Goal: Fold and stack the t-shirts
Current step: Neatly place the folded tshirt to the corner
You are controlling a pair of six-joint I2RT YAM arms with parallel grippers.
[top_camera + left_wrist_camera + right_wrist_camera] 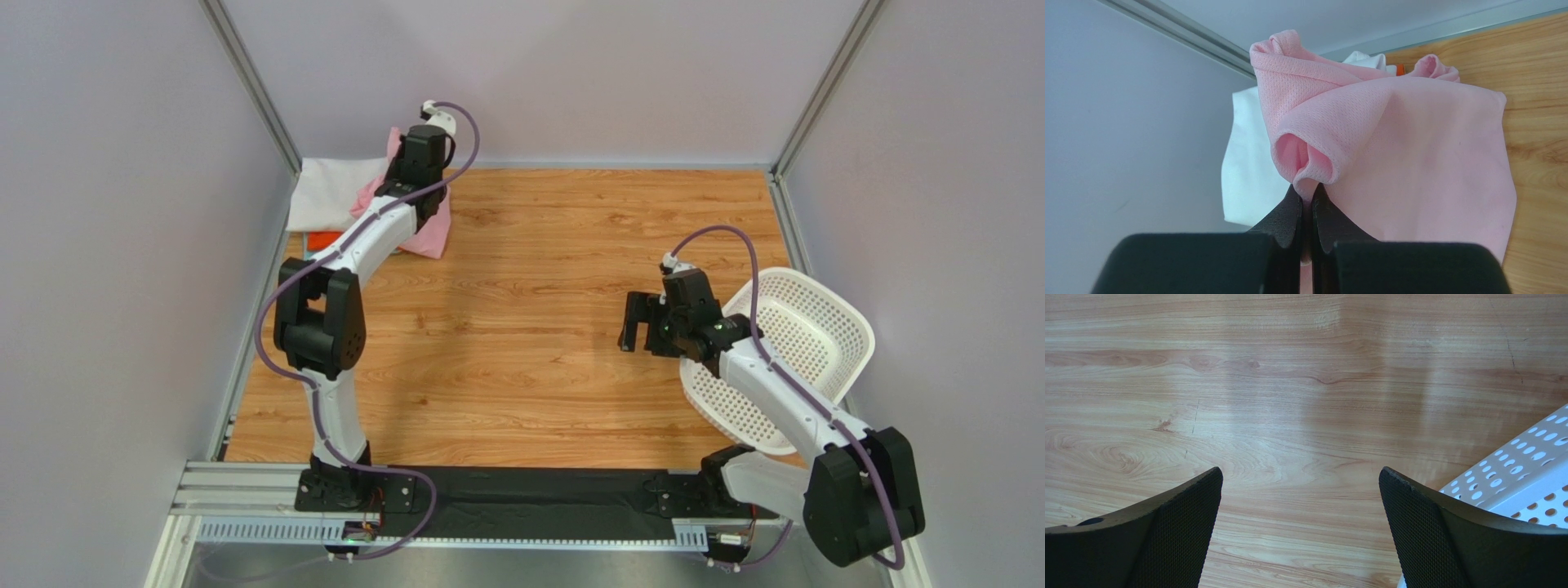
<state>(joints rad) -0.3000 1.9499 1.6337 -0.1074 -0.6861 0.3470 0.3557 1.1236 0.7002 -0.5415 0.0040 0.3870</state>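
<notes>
A light pink t-shirt [1413, 153] hangs bunched from my left gripper [1308, 191], which is shut on a fold of its cloth at the far left corner of the table. From above, the pink t-shirt [429, 233] shows beside the left arm. Under and behind it lies a white t-shirt [331, 190], also visible as white cloth [1244, 165] in the left wrist view. A strip of an orange-red t-shirt [321, 240] peeks out beneath the white one. My right gripper [635, 321] hovers open over bare wood, its fingers [1177, 520] wide apart with nothing between them.
A white perforated basket [803, 355] stands upright at the right edge of the table, right behind my right gripper; its rim [1524, 478] shows in the right wrist view. Grey walls enclose the table on three sides.
</notes>
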